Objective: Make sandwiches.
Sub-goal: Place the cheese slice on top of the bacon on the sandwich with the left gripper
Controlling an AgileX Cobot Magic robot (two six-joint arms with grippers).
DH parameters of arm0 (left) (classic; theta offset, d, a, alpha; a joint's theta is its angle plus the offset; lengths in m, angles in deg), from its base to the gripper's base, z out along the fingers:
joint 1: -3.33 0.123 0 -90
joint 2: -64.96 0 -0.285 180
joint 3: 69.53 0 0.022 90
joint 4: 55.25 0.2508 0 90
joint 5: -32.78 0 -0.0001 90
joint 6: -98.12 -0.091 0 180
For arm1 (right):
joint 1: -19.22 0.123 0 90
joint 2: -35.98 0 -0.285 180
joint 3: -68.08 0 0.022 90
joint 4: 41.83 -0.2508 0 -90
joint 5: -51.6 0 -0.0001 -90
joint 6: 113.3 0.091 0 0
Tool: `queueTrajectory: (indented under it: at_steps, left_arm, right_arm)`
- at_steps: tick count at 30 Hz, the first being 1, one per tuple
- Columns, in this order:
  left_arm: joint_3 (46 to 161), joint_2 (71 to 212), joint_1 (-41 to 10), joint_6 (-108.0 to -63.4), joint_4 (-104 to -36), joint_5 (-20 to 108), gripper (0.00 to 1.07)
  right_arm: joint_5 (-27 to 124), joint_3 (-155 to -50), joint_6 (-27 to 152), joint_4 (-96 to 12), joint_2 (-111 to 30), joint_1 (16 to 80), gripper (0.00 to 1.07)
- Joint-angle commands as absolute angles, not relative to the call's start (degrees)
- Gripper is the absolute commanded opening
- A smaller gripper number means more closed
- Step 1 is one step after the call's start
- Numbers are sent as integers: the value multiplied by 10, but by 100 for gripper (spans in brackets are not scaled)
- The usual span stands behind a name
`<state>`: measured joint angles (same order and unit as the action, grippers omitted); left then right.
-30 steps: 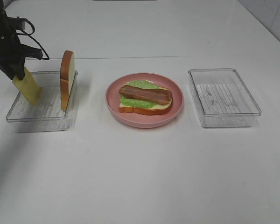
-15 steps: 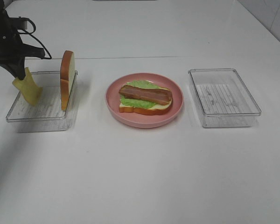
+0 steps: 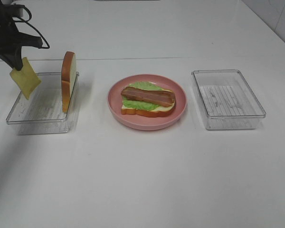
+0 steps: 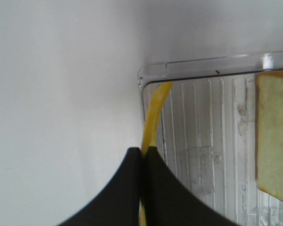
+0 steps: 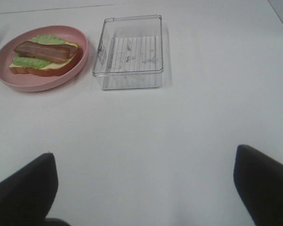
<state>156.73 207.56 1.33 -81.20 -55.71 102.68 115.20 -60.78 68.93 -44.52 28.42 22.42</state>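
Left gripper (image 3: 14,61), positioned well left of the pink plate (image 3: 147,126), clamps the yellow cheese slice (image 3: 25,80). Right gripper (image 5: 144,188) fingers stand wide apart.

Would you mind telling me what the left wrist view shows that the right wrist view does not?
Only the left wrist view shows the left gripper shut on the yellow cheese slice, seen edge-on over a corner of the left clear tray, with the upright bread slice in it. Only the right wrist view shows the pink plate holding the bottom bread slice, lettuce and meat strip, the right clear tray beside it, and the right gripper open. Both show the white table.
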Motion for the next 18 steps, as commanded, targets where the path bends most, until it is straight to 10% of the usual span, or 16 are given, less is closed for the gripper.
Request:
queueTrajectory:
  at_steps: [1,18]
  left_arm:
    - [1567,2052,12,-810,-563,1082,0]
    - [1568,1933,3,-814,-615,1058,0]
  right_arm:
    - [1146,-606,686,-443,296,223,94]
    - [1146,-606,686,-443,296,223,94]
